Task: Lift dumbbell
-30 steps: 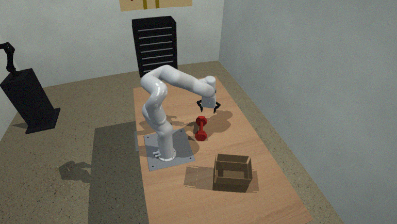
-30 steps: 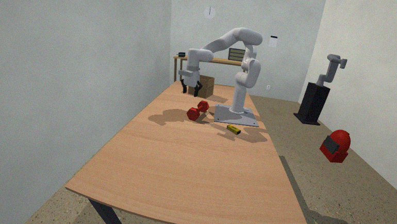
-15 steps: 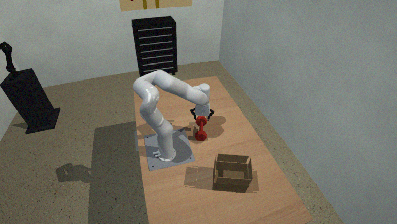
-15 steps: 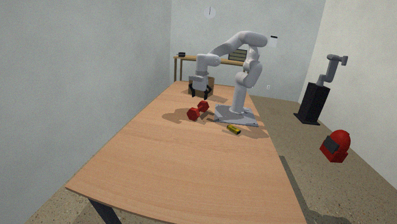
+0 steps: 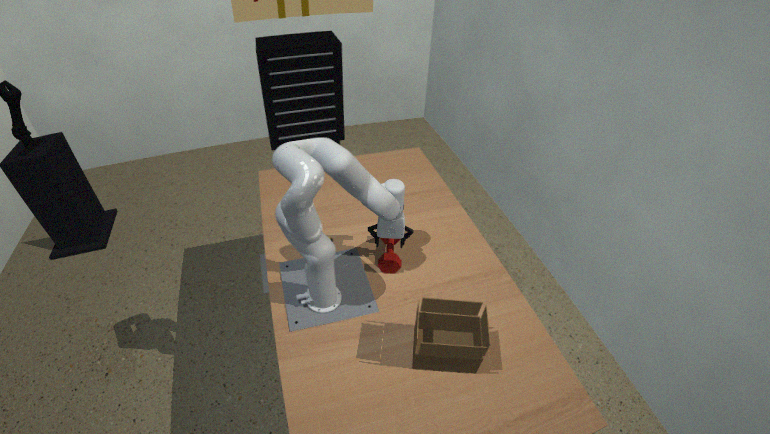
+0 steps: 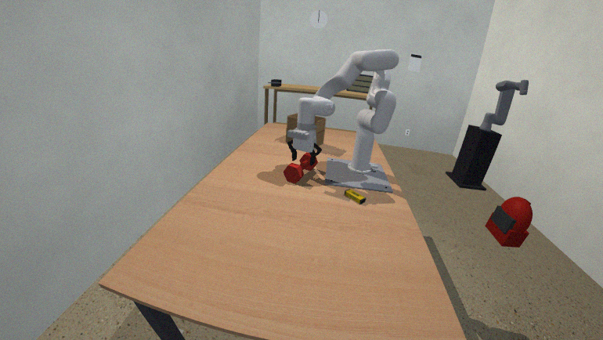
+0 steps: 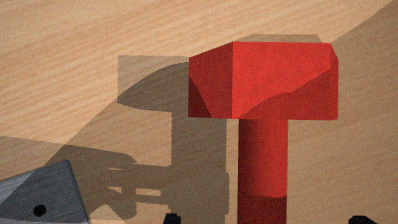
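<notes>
A red dumbbell [image 5: 389,257] lies on the wooden table beside the arm's grey base plate [image 5: 328,291]. It also shows in the exterior view [image 6: 298,168], and in the wrist view [image 7: 262,120] with one hexagonal head on top and the bar running down the frame. My gripper [image 5: 390,237] is open and points straight down, low over the dumbbell, with its fingers on either side of the bar. In the exterior view the gripper [image 6: 303,155] is just above the dumbbell's far head. In the wrist view only the two dark fingertips show at the bottom edge.
An open cardboard box [image 5: 451,333] stands on the table toward the front of the top view. A small yellow block [image 6: 354,196] lies near the base plate. A black drawer cabinet [image 5: 300,88] stands by the back wall.
</notes>
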You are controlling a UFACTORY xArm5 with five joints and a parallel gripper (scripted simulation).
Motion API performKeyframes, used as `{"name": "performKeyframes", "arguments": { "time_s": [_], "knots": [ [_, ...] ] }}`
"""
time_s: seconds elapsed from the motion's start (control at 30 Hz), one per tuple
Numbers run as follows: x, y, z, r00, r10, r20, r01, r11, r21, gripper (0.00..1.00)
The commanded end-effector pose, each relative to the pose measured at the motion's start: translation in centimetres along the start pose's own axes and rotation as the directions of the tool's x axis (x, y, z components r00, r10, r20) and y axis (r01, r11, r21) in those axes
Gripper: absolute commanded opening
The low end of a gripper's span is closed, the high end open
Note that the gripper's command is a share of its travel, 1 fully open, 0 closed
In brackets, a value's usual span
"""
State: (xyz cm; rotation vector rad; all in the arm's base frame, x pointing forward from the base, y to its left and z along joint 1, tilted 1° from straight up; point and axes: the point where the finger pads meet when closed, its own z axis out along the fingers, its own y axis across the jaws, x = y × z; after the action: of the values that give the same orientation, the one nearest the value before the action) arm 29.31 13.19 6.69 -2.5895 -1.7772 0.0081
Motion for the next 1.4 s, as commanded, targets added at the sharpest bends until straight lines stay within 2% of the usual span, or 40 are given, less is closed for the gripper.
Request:
{"name": "performKeyframes", "arguments": {
  "time_s": [0.0, 0.6, 0.63, 1.37],
  "knots": [
    [0.37, 0.43, 2.98, 1.0, 0.0, -0.004, 0.0, 1.0, -0.004, 1.0],
    [0.35, 0.42, 3.22, 1.0, 0.0, -0.004, 0.0, 1.0, -0.004, 1.0],
    [0.35, 0.42, 3.22, 1.0, 0.0, -0.004, 0.0, 1.0, -0.004, 0.0],
    [0.37, 0.43, 2.99, 1.0, 0.0, -0.004, 0.0, 1.0, -0.004, 0.0]
  ]
}}
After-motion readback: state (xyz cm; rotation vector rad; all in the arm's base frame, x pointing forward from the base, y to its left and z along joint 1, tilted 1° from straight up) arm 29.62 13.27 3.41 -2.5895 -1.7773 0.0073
